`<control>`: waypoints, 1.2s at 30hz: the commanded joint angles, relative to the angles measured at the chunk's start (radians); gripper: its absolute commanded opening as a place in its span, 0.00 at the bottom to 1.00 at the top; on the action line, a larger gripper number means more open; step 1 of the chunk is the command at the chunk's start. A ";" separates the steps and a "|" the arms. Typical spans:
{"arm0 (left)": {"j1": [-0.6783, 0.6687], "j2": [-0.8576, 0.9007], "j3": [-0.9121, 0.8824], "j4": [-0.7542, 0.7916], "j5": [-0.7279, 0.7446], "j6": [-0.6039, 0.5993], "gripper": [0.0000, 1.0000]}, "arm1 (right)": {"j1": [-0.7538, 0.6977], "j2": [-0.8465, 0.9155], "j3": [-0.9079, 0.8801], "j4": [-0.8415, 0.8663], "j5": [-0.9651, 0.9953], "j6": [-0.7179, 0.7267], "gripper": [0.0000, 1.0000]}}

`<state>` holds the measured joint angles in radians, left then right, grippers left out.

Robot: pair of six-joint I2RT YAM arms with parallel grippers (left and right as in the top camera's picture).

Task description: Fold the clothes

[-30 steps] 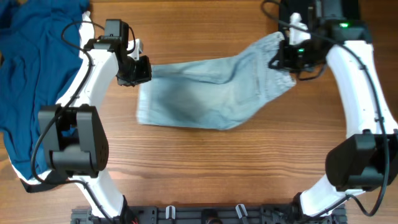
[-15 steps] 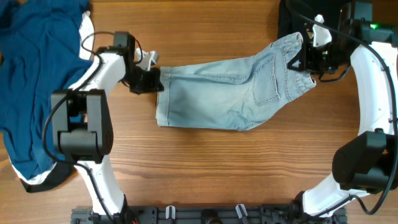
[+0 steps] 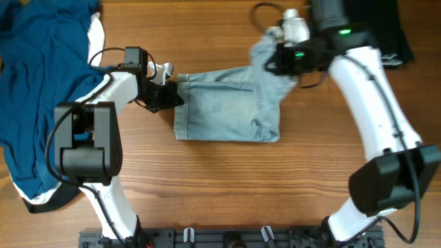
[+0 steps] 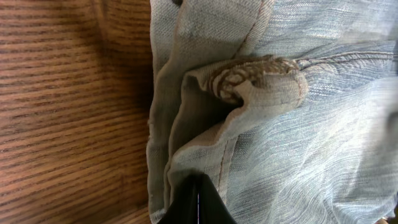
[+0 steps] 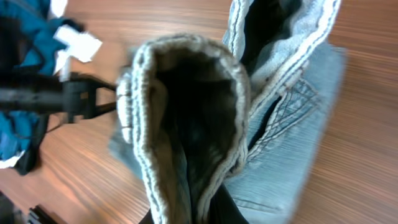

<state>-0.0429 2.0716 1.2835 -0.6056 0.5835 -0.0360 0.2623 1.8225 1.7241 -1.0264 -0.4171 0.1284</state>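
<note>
L claw (image 3: pixel 167 95) & R claw (image 3: pixel 274 60) each clenched shorts (image 3: pixel 220 103); best I lay R's end square over L's, no bunching.

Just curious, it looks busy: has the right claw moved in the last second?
Yes. The right claw moved left, toward the blue cloth, carrying the shorts.

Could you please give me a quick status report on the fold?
Left gripper shut on shorts, left edge. Right gripper shut on far end, lifted over the rest. Blue garment at left, clear of shorts.
</note>
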 commanded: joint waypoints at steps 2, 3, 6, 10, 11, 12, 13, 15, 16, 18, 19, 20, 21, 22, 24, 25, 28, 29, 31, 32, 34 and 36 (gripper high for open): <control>-0.012 0.057 -0.047 -0.003 -0.079 -0.015 0.04 | 0.208 0.097 0.017 0.118 0.090 0.166 0.04; -0.012 0.057 -0.047 -0.003 -0.079 -0.022 0.04 | 0.254 0.146 0.017 0.153 0.103 0.171 0.04; -0.012 0.057 -0.047 -0.004 -0.079 -0.025 0.04 | 0.328 0.286 0.017 0.199 0.103 0.204 0.11; 0.005 0.047 -0.032 -0.060 -0.074 -0.038 0.04 | 0.327 0.309 0.017 0.200 0.103 0.212 0.76; 0.016 0.040 -0.015 -0.099 -0.075 -0.044 0.05 | 0.327 0.307 0.017 0.200 0.103 0.213 0.82; 0.031 0.029 0.007 -0.152 -0.075 -0.045 0.07 | 0.327 0.307 0.017 0.200 0.103 0.213 0.83; 0.049 0.016 0.037 -0.208 -0.075 -0.045 0.13 | 0.326 0.307 0.017 0.200 0.101 0.213 0.84; 0.086 -0.013 0.095 -0.317 -0.076 -0.044 0.25 | 0.317 0.307 0.017 0.200 0.076 0.212 0.85; 0.108 -0.029 0.126 -0.366 -0.076 -0.044 0.25 | 0.308 0.307 0.017 0.200 0.052 0.212 0.85; 0.140 -0.060 0.159 -0.418 -0.076 -0.044 0.25 | 0.295 0.307 0.017 0.200 0.019 0.211 0.85; 0.153 -0.080 0.167 -0.429 -0.076 -0.044 0.25 | 0.288 0.305 0.017 0.203 0.000 0.209 0.85; 0.159 -0.099 0.168 -0.432 -0.076 -0.044 0.25 | 0.282 0.301 0.018 0.211 -0.032 0.190 0.85; 0.164 -0.119 0.168 -0.432 -0.076 -0.043 0.25 | 0.280 0.296 0.023 0.228 -0.102 0.150 0.85; 0.168 -0.137 0.168 -0.431 -0.076 -0.043 0.25 | 0.281 0.291 0.030 0.237 -0.149 0.122 0.85; 0.178 -0.163 0.168 -0.430 -0.076 -0.043 0.25 | 0.291 0.269 0.052 0.231 -0.190 0.097 0.85; 0.187 -0.173 0.168 -0.431 -0.076 -0.043 0.24 | 0.296 0.258 0.060 0.222 -0.192 0.087 0.85; 0.226 -0.192 0.169 -0.436 -0.076 -0.043 0.24 | 0.313 0.224 0.066 0.208 -0.187 0.075 0.85; 0.237 -0.194 0.169 -0.441 -0.076 -0.043 0.23 | 0.312 0.218 0.066 0.208 -0.170 0.090 0.85; 0.256 -0.194 0.169 -0.458 -0.076 -0.040 0.22 | 0.299 0.203 0.066 0.206 -0.090 0.119 0.85; 0.256 -0.194 0.169 -0.466 -0.076 -0.019 0.23 | 0.286 0.193 0.066 0.200 -0.047 0.128 0.85; 0.250 -0.194 0.169 -0.465 -0.076 -0.017 0.31 | 0.248 0.171 0.066 0.172 0.047 0.145 0.87; 0.232 -0.190 0.167 -0.457 -0.076 -0.017 0.45 | 0.218 0.163 0.066 0.143 0.108 0.144 0.88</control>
<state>0.2085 1.9045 1.4364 -1.0695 0.5095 -0.0677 0.5308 2.0335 1.7634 -0.8612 -0.4484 0.2569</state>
